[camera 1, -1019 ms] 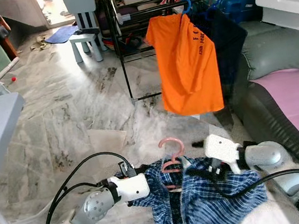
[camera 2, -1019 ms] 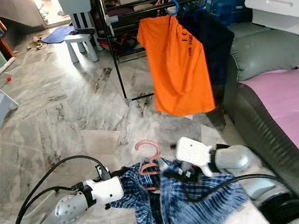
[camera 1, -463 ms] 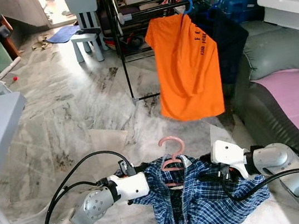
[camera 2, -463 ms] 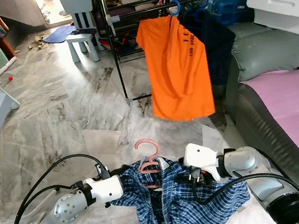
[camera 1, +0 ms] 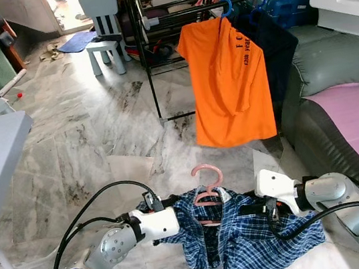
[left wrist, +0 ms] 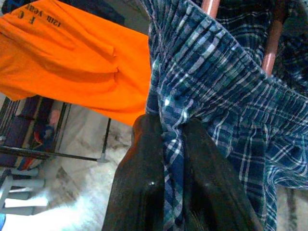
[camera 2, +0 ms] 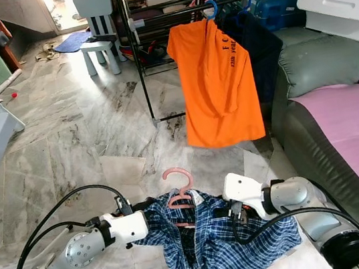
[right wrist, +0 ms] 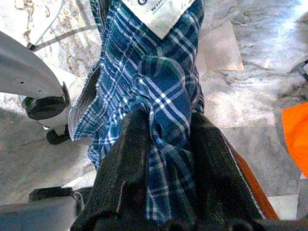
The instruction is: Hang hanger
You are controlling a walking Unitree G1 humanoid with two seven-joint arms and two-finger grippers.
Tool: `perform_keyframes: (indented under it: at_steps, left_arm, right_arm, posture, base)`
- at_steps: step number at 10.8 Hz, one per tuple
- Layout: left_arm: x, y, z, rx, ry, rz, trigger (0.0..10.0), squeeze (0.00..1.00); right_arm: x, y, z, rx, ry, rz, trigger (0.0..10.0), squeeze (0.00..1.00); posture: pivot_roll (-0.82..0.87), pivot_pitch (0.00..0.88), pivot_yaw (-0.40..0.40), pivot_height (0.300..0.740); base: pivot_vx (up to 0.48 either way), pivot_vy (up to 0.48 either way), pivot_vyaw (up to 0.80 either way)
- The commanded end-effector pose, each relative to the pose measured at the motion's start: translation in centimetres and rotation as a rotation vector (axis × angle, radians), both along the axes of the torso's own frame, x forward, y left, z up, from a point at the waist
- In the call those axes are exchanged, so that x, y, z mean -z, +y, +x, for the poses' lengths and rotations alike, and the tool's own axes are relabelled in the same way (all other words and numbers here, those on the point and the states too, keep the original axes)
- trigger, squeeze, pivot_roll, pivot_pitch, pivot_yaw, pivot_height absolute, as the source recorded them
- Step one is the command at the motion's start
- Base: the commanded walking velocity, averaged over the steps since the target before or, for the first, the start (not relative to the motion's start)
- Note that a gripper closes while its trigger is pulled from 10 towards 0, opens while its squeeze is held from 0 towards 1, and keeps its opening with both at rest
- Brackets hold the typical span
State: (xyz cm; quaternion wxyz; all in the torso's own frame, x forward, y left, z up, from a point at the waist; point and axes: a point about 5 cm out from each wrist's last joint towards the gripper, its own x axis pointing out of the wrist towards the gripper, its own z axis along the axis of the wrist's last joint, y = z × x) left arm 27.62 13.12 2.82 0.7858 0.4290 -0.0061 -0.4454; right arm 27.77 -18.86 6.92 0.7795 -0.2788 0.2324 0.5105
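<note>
Over the last second the blue plaid shirt (camera 1: 248, 232) on its pink plastic hanger (camera 1: 207, 191) has sagged slightly, left gripper (left wrist: 173, 144) and right gripper (right wrist: 163, 130) both pinching cloth, with the black metal rack (camera 1: 169, 21) at twelve o'clock, unreached.

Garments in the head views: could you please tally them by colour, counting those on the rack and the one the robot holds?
Orange: 1, the orange T-shirt hanging on the rack.
Dark navy: 1, the dark garment hanging behind it.
Blue plaid: 1, the plaid shirt on the pink hanger, pinched by the left gripper and right gripper.
Total: 3
</note>
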Motion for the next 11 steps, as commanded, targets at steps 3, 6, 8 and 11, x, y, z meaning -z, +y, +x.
perform_keyframes:
  at_steps: [3,6,8,11]
  left_arm:
    - [-0.09,0.08,0.18,-0.003,-0.014,0.006,5.0,0.00]
    - [-0.22,-0.01,0.39,-0.005,-0.024,0.006,5.2,0.00]
    - [-0.19,0.27,0.57,-0.055,-0.014,-0.020,10.0,1.00]
    - [0.15,0.29,0.34,-0.078,0.025,-0.054,10.0,1.00]
  right_arm:
    - [0.01,-0.11,-0.03,-0.015,0.007,-0.011,0.0,0.00]
    - [0.13,0.23,-0.06,-0.017,0.006,-0.002,0.0,0.00]
    - [0.50,0.32,-0.12,-0.010,0.004,-0.005,0.0,0.00]
    - [0.73,0.40,0.37,0.021,-0.031,-0.021,0.0,0.00]
  posture:
    - [-0.10,0.000,0.058,0.740]
    - [-0.10,0.000,0.055,0.740]
    - [-0.10,0.000,0.056,0.740]
    - [-0.09,0.000,0.054,0.740]
  base:
    - [0.000,0.000,0.00]
    - [0.000,0.000,0.00]
    - [0.000,0.000,0.00]
    - [0.000,0.000,0.00]
